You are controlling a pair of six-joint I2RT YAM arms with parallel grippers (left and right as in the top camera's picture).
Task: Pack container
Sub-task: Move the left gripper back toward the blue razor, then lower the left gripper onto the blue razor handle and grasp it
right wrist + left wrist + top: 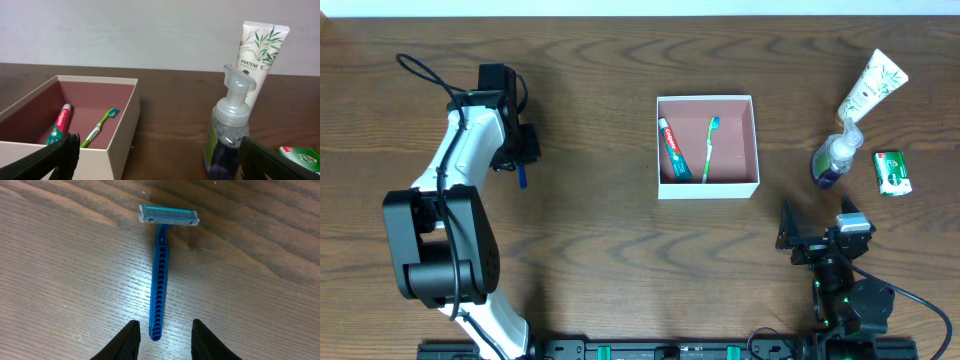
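The container (708, 190), a square white-walled box with a pink-brown inside, stands mid-table holding a red-and-green toothpaste tube (673, 148) and a green toothbrush (709, 150). A blue disposable razor (160, 280) lies flat on the wood at the far left. My left gripper (165, 330) hangs over the end of its handle, open, with a gap on each side of the handle. At the near right, my right gripper (818, 227) is wide open and holds nothing. In the right wrist view the container wall (117, 150) is left of that gripper (159, 150).
A clear pump bottle with dark liquid (832, 160) stands right of the container. A white Pantene tube (870, 88) lies behind it, and a green soap box (893, 172) sits at the far right. The bottle (227, 135) is close to my right finger.
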